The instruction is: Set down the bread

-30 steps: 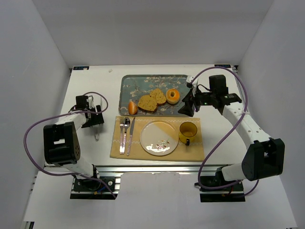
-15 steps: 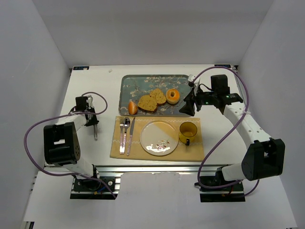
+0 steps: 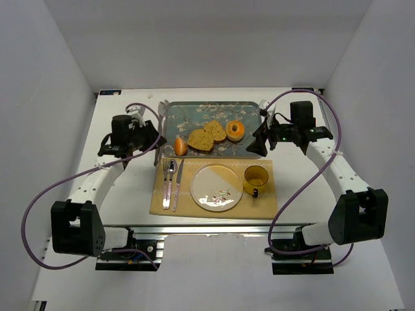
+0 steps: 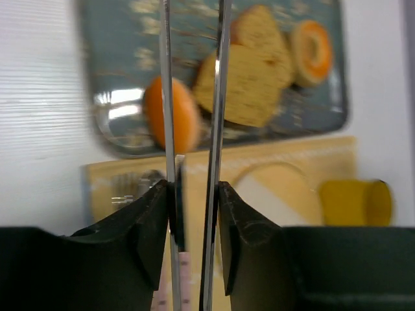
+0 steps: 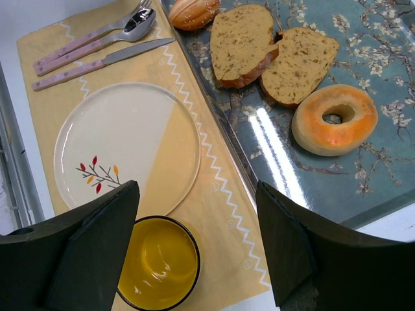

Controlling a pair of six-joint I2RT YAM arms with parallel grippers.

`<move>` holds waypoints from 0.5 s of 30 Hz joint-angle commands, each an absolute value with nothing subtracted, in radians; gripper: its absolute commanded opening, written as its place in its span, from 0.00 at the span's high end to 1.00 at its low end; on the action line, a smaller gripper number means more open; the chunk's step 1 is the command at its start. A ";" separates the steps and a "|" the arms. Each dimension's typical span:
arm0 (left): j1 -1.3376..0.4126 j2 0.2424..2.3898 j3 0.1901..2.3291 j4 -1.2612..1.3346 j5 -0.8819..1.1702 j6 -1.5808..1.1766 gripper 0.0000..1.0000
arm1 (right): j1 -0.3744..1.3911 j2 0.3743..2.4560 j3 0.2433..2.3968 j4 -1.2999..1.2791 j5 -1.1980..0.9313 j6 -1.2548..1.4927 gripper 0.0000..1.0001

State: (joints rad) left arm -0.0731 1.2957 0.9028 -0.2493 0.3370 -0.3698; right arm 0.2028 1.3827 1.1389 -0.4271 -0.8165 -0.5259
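Right claw [image 5: 194, 194]: fingers spread wide apart, nothing held. It hangs over the tray's right end. The yellow cup [image 5: 159, 265] sits below the gap between the fingers. The plate [image 5: 123, 142] lies on the mat just ahead of one finger. The doughnut [image 5: 334, 120] lies ahead of the other finger, on the floral tray [image 5: 363, 168].

The bread: two slices, the larger [image 5: 243, 42] and the smaller [image 5: 298, 61], lie flat on the tray with their edges touching. They are well ahead of the right claw's fingertips, beyond the doughnut.

Left claw [image 3: 153, 133]: fingers stand a narrow gap apart, metal tongs between them. It hovers near the tray's left end. In the left wrist view the bread lies ahead of the claw, just off the finger line toward the doughnut. An orange oval item [image 4: 170, 113] on the tray lies ahead too, partly hidden behind one arm of the tongs. That view is blurred, so fine detail is not readable.
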 commanded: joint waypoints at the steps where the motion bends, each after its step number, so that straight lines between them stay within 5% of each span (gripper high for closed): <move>1: -0.124 1.296 0.926 -0.184 0.477 -0.518 0.55 | 0.195 1.362 1.166 -0.414 -0.842 -0.514 0.22; 15: -0.170 1.482 1.129 -0.327 0.479 -0.359 0.43 | 0.170 1.324 1.118 -0.403 -0.851 -0.503 0.22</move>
State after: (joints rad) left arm -0.1658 1.4628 1.0771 -0.2665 0.4683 -0.4416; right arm 0.1810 1.3602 1.1286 -0.4232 -0.8227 -0.5133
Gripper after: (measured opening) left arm 0.565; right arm 0.784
